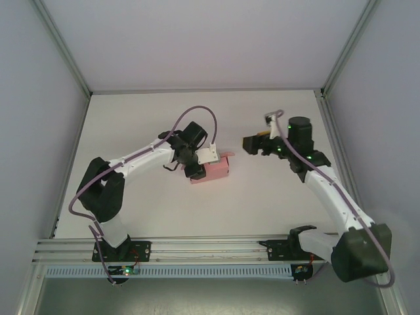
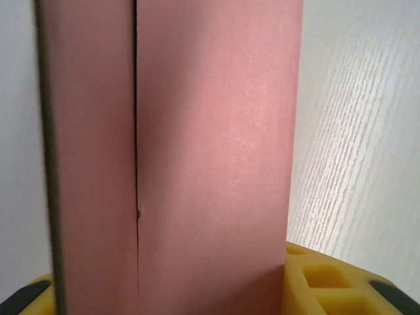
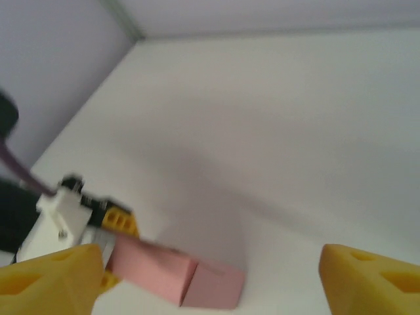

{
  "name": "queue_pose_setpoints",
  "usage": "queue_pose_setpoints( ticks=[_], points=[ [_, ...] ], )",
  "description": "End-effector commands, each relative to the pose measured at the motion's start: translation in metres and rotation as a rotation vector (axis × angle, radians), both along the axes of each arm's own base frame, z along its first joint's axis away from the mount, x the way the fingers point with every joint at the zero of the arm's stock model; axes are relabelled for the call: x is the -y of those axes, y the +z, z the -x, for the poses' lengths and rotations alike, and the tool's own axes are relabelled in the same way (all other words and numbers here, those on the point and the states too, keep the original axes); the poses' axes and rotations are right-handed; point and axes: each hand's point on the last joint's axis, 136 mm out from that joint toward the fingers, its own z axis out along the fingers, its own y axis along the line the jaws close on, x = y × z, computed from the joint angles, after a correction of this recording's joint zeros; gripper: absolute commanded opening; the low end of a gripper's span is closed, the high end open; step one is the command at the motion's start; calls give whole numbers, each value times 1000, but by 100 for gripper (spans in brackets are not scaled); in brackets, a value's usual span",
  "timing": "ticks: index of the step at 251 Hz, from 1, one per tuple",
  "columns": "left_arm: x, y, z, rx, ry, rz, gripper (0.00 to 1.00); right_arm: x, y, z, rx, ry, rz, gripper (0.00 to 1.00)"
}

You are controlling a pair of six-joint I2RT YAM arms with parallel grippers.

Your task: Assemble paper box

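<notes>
Paper box [image 1: 211, 172] lies about mid-tabletop [image 1: 151, 118], with bare white surface on every side of it. The enclosure walls [image 1: 39, 98] and the aluminium rail [image 1: 197, 246] at the near edge stand well apart from the box.

The right gripper [image 1: 249, 143] is off to the right of the box, not touching it, with open tabletop between the 2. The right arm [image 1: 328, 190] reaches in from the box's near right, bent at the elbow. Its yellow fingers [image 3: 46, 279] are spread wide with nothing between them.

The left arm [image 1: 141, 157] stretches in from the left of the box. The left gripper [image 1: 211, 157] meets the box at its left end and is clamped on it. From the left wrist, pink card fills the space between the 2 yellow finger bodies [image 2: 328, 282].

The box is a small pink rectangular block, folded up. 1 thin dark seam [image 2: 136, 131] runs the length of the face toward the left wrist camera.
</notes>
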Motion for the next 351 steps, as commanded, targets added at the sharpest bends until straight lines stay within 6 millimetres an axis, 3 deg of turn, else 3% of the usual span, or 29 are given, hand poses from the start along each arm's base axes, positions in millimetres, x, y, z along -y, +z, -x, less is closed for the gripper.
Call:
queue_pose_setpoints(
  ticks=[1, 19, 49, 72, 111, 162, 205, 252, 286, 304, 335, 351],
  points=[
    [-13, -15, 20, -133, 6, -71, 38, -29, -27, 25, -12, 229, 153, 78],
    [-12, -18, 21, -142, -14, -66, 39, -40, -45, 29, -12, 294, 268, 78],
    [-12, -22, 23, -149, -38, -74, 39, -41, -69, 12, -13, 308, 415, 76],
    [-14, -24, 23, -143, -42, -85, 38, -44, -80, -1, -23, 353, 450, 67],
    [-13, -23, 20, -134, -39, -86, 39, -59, -89, 8, -75, 492, 439, 43],
    [-13, -22, 13, -117, -1, -94, 38, -60, -89, 21, -139, 480, 437, 0],
    [-9, -21, 5, -101, 26, -81, 38, -76, -77, 31, -183, 386, 400, 0],
    [-5, -22, -4, -96, 58, -81, 38, -94, -68, 22, -318, 136, 170, 0],
    [-2, -21, -7, -92, 65, -73, 38, -94, -75, 15, -385, -10, 25, 0],
    [-1, -20, -8, -87, 64, -67, 38, -101, -74, 17, -417, -2, -45, 0],
    [-2, -21, -10, -78, 64, -74, 37, -102, -83, 20, -429, 9, -20, 0],
    [-2, -20, -10, -75, 64, -74, 37, -95, -98, 25, -447, -9, 38, 0]
  ],
)
